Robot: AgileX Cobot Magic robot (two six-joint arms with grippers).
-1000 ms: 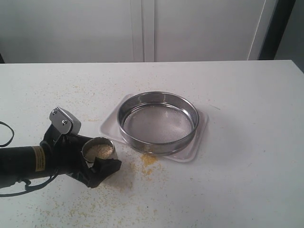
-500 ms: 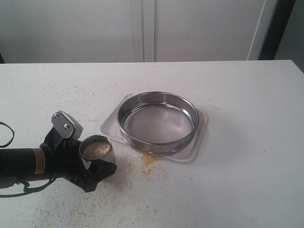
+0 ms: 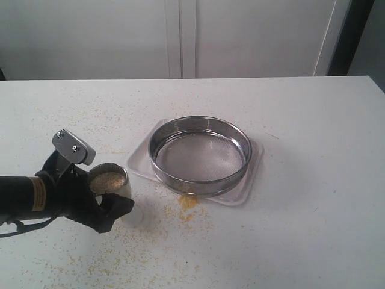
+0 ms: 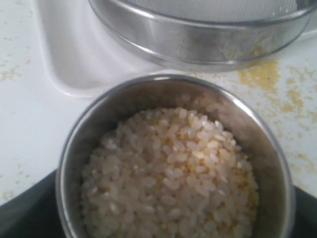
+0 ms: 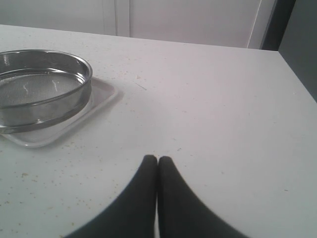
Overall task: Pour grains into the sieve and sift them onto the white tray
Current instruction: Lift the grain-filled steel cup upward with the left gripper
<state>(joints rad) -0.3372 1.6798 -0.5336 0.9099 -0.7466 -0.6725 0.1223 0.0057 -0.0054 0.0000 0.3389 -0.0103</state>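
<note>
My left gripper [image 3: 103, 191] is shut on a small steel cup [image 3: 112, 186], held just above the table left of the sieve. The cup is nearly full of grains [image 4: 171, 183], off-white rice mixed with yellow granules. Black fingers [image 4: 22, 215] show on both sides of the cup's rim [image 4: 67, 163]. The wide steel sieve [image 3: 200, 180] sits on the white tray [image 3: 137, 159], its mesh bare. Both lie just beyond the cup in the left wrist view: sieve [image 4: 198, 37], tray [image 4: 74, 59]. My right gripper [image 5: 157, 159] is shut and empty over bare table, out of the exterior view.
A patch of spilled yellow granules [image 3: 187, 202] lies on the white table by the tray's near edge, and finer granules are scattered around the left arm. White cabinet doors [image 3: 180, 36] stand behind the table. In the right wrist view the sieve [image 5: 44, 84] is off to one side.
My left gripper has carried the cup leftward, away from the tray. Sieve and tray have not moved.
</note>
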